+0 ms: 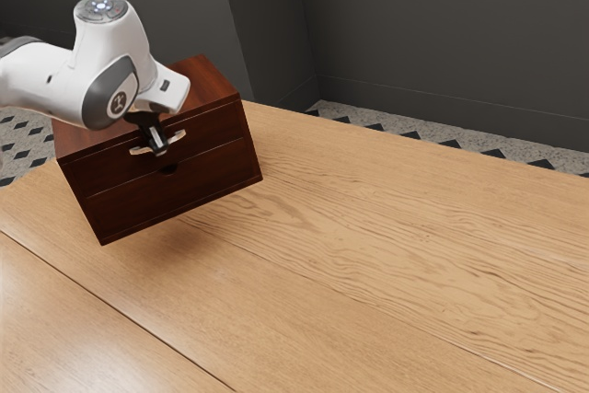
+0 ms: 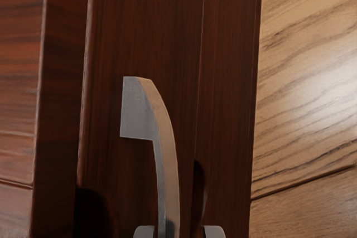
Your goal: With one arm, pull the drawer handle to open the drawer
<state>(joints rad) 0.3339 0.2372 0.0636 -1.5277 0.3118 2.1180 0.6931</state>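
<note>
The worktop is pale honey oak with darker wavy grain and thin dark seams between its planks. Near its far edge, the drawer box is deep reddish-brown wood with fine darker streaks. Its drawer handle is silver metal with a beige sheen. The arm is white with a mid-grey joint cap, and its jaws are black. Beyond the worktop's far edge, the floor is speckled grey with black triangles, and the walls are plain dark charcoal.
</note>
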